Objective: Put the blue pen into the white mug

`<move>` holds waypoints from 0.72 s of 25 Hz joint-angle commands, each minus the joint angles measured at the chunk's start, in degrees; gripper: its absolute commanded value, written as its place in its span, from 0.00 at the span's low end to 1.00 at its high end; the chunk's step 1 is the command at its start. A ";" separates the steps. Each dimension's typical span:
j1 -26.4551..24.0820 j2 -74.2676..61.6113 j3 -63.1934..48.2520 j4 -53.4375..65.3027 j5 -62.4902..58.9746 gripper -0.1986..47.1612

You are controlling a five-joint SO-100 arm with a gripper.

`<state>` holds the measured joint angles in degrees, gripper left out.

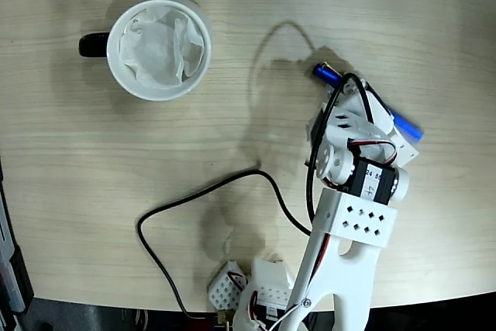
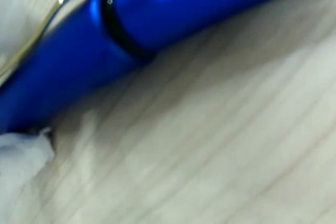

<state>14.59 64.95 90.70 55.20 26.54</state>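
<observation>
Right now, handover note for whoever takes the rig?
Tool: down over the blue pen, fingers hidden by the arm in the fixed view; cannot tell if it has closed.
Blue pen: lying on the table, right side of the fixed view, ends sticking out either side of the tool.
White mug: upper left, upright, crumpled paper inside.
Done: approach. Left: confirm grasp, lift, carry to mug, drop in.

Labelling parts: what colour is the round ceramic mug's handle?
Black, on the white mug; the handle shows best in the fixed view.
</observation>
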 commanded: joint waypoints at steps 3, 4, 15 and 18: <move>0.97 0.09 -1.67 0.00 0.79 0.02; 0.97 0.09 -1.76 0.00 0.79 0.01; 2.37 10.46 -1.58 0.00 1.85 0.01; 1.93 16.52 -1.14 0.00 2.55 0.00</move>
<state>15.82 73.56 90.26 55.28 27.42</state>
